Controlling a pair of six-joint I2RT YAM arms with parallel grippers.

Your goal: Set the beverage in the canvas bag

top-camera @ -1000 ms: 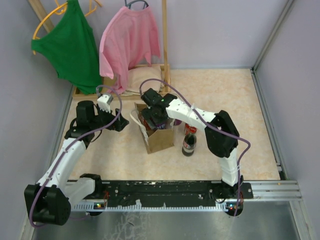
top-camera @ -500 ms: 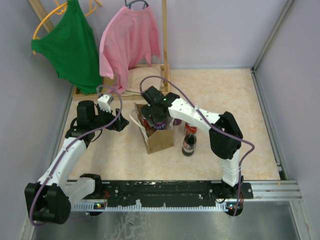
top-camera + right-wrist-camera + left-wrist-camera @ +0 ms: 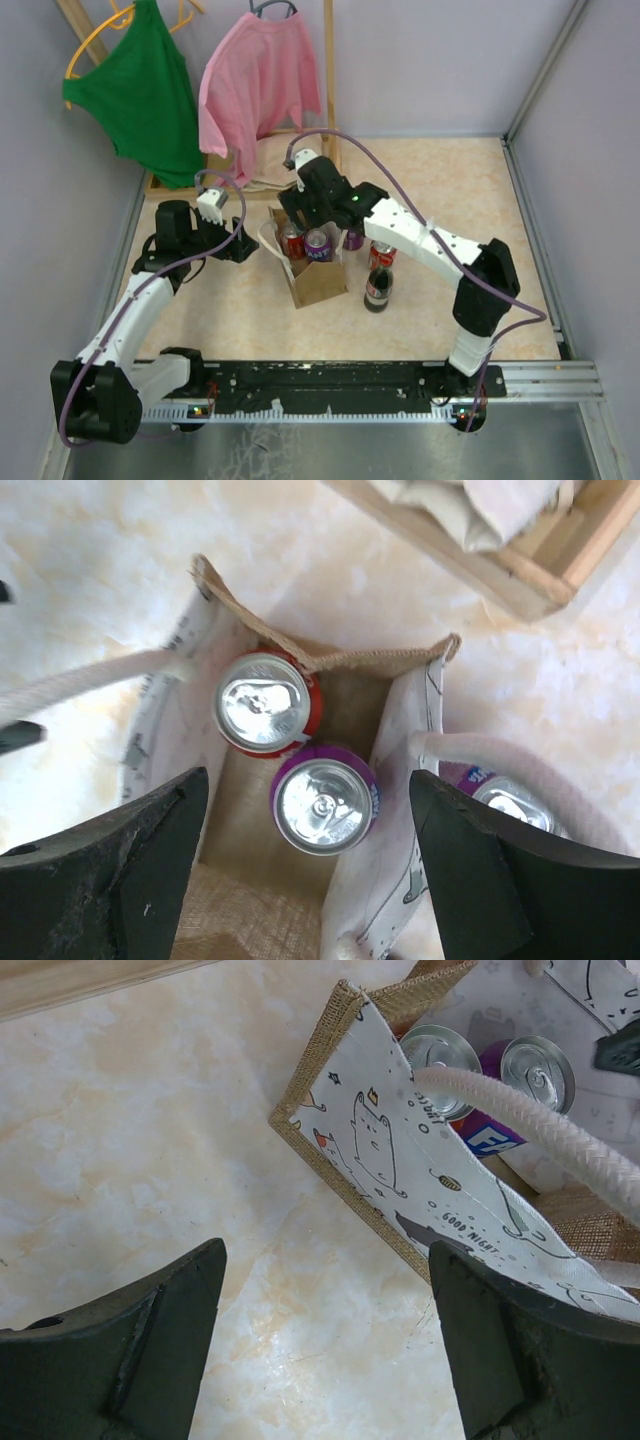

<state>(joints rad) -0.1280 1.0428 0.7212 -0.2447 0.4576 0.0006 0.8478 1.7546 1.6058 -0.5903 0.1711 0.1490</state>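
Note:
The tan canvas bag (image 3: 318, 280) stands open mid-table with white rope handles (image 3: 540, 1130). A red can (image 3: 265, 702) and a purple can (image 3: 323, 800) stand upright inside it, also seen from the top (image 3: 292, 243) (image 3: 318, 244). My right gripper (image 3: 305, 825) is open and empty, hovering above the bag's mouth (image 3: 303, 212). My left gripper (image 3: 325, 1290) is open and empty, low over the table just left of the bag's (image 3: 380, 1150) side wall (image 3: 245, 243). The bag's white printed lining (image 3: 390, 750) shows in the right wrist view.
Just right of the bag stand another purple can (image 3: 353, 239), a red can (image 3: 381, 256) and a dark cola bottle (image 3: 377, 288). Behind it is a wooden rack base (image 3: 300, 135) with a beige folded cloth (image 3: 285, 155), a green top (image 3: 140, 90) and a pink shirt (image 3: 255, 85).
My right gripper has lifted up and back out of the bag, leaving the purple can standing inside beside the red one. The left arm has not moved.

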